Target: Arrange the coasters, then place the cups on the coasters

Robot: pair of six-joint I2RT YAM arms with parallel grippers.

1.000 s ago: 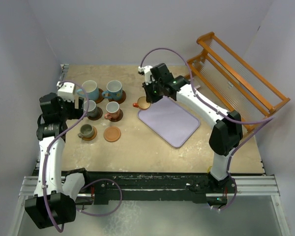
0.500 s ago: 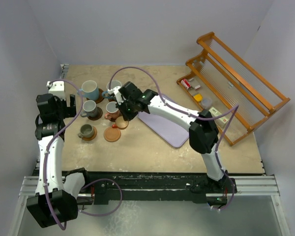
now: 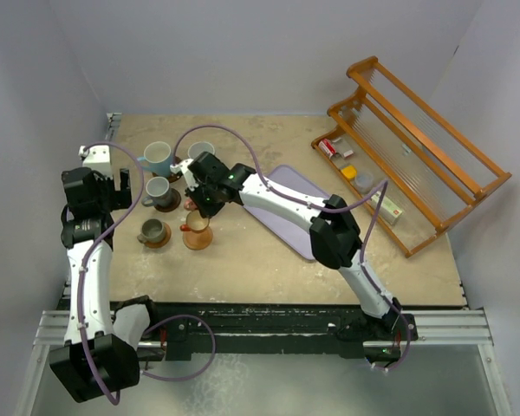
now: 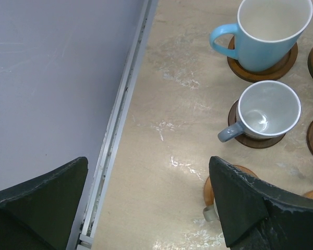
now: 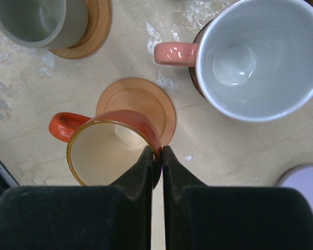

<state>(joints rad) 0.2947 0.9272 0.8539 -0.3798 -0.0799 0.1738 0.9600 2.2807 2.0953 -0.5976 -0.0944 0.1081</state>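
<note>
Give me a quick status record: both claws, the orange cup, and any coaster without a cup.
Right claw: shut on orange cup rim
Left claw: open, holding nothing
Orange cup: over the bare coaster; touchdown unclear
Seated on coasters: pink cup, grey-olive cup, light blue cup, grey-blue cup

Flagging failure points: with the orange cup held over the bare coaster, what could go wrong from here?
1. The right tool pinches the orange cup by one side of its rim only, so it may slip or tip on release.
2. The cup looks off-centre over the bare coaster and could land on its edge.
3. The pink cup stands close; it might get knocked.
</note>
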